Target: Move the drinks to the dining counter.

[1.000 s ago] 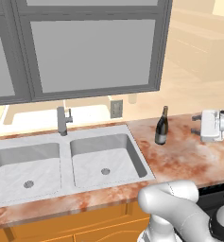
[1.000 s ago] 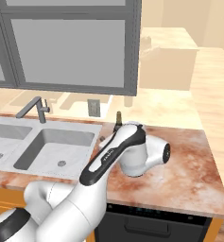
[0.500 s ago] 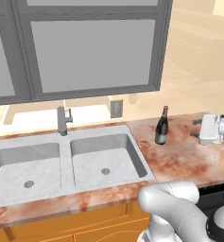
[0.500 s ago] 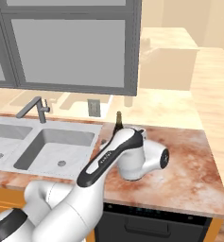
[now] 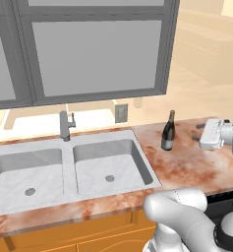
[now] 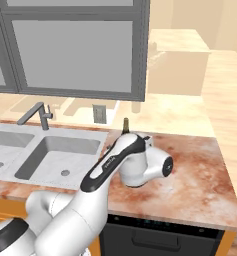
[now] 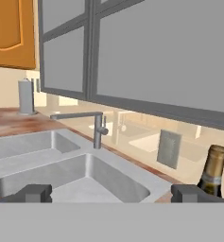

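While its jaws stand wide apart and hold nothing, the gripper (image 7: 111, 193) looks low across the marble counter (image 5: 187, 165) toward a steel double sink (image 5: 69, 172), its two dark fingertips (image 7: 35, 193) rising far apart at the bottom of the hand view. Just beside the right fingertip in that view, the gold-capped neck of the wine bottle (image 7: 211, 176) rises, with no contact visible. From the left base view, the bottle (image 5: 168, 131) stands upright on the counter to the right of the sink, near the back wall, and the white hand (image 5: 217, 134) reaches in from the right edge, level with the bottle and apart from it. From the right base view, the arm (image 6: 115, 170) crosses in front of the bottle, so that just its cap (image 6: 125, 122) shows above the arm. A grey faucet (image 5: 65, 125) stands behind the sink, a wall outlet (image 5: 121, 113) sits between faucet and bottle, and grey-framed wall cabinets hang above.
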Controlling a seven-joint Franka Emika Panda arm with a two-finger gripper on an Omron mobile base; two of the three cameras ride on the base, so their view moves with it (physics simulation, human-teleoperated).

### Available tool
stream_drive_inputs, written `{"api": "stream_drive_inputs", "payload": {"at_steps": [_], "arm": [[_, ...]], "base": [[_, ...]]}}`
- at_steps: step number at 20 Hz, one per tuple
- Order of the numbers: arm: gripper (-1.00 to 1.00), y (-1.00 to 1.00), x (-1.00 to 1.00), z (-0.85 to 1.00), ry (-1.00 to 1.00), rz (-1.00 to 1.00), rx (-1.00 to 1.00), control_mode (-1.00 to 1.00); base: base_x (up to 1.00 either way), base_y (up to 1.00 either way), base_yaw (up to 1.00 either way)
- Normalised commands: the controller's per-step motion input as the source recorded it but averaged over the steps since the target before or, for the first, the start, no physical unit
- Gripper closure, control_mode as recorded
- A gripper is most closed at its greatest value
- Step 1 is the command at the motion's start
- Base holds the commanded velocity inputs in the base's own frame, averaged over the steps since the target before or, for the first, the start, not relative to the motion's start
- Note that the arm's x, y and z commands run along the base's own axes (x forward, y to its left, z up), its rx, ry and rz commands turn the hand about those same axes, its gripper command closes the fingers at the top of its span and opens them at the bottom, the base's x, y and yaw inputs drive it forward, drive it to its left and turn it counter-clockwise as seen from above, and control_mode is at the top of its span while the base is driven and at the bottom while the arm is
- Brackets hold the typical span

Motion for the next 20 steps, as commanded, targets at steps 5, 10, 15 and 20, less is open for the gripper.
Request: {"api": "stream_drive_inputs", "payload": {"at_steps": [5,10,15,20], "arm": [[-1.00,0.00,0.13,-0.02,0.00,0.00,0.00,-1.00],[-1.00,0.00,0.12,0.00,0.00,0.00,0.00,-1.00],[-1.00,0.00,0.21,-0.01,0.06,0.00,0.00,-1.00],[-1.00,-0.04,0.08,-0.08,0.07,-0.02,0.00,-1.00]], "base": [[0.00,0.00,0.00],[0.00,0.00,0.00],[0.00,0.00,0.00],[0.00,0.00,0.00]]}}
